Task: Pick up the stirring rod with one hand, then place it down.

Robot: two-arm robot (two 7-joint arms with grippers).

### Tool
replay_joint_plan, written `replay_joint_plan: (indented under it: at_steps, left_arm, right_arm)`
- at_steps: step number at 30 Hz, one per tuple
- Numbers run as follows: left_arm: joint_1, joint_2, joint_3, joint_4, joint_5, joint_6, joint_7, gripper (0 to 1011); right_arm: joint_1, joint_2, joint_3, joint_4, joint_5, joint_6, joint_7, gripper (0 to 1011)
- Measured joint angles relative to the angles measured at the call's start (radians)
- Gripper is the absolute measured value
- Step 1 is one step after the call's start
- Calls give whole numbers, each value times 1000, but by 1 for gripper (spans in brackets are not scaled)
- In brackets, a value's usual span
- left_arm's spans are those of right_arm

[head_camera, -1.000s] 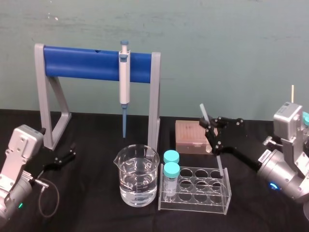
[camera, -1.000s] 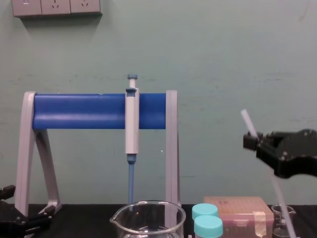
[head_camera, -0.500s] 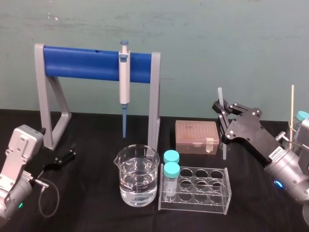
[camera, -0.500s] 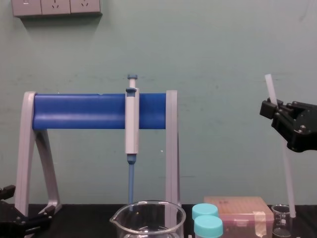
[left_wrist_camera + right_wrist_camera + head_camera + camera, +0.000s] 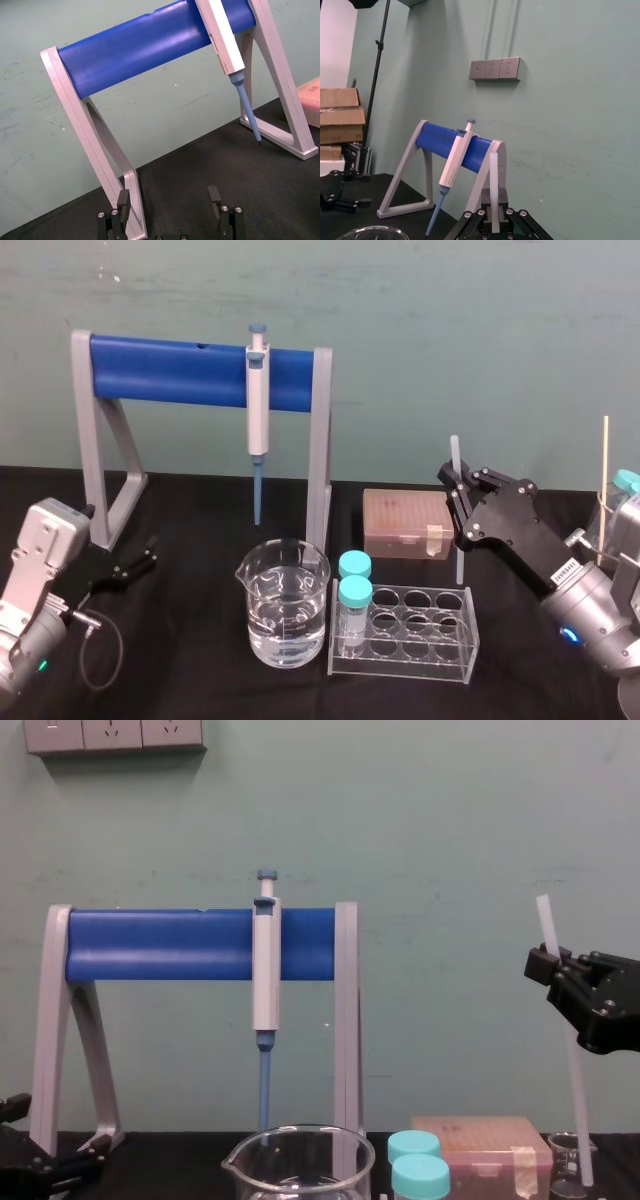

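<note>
Translucent stirring rod (image 5: 575,1100) stands nearly upright, lower end at the small beaker (image 5: 562,1165) — the right gripper (image 5: 545,965) is clamped on its upper part. The left gripper (image 5: 168,200) rests low, fingers (image 5: 214,196) apart.

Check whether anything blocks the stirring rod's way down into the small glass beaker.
Nothing visible does: the right gripper holds the stirring rod upright, its lower end in front of the small glass beaker. The left gripper sits open, far left.
</note>
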Motion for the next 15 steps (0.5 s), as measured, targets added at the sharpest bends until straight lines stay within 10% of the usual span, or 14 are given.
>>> replay_joint_plan:
  at_steps: [15]
  left_arm:
    - [0,0,0,0,0,0,0,1000]
  right_arm:
    - [-4,-9,8,-2,-13,11,-7,72]
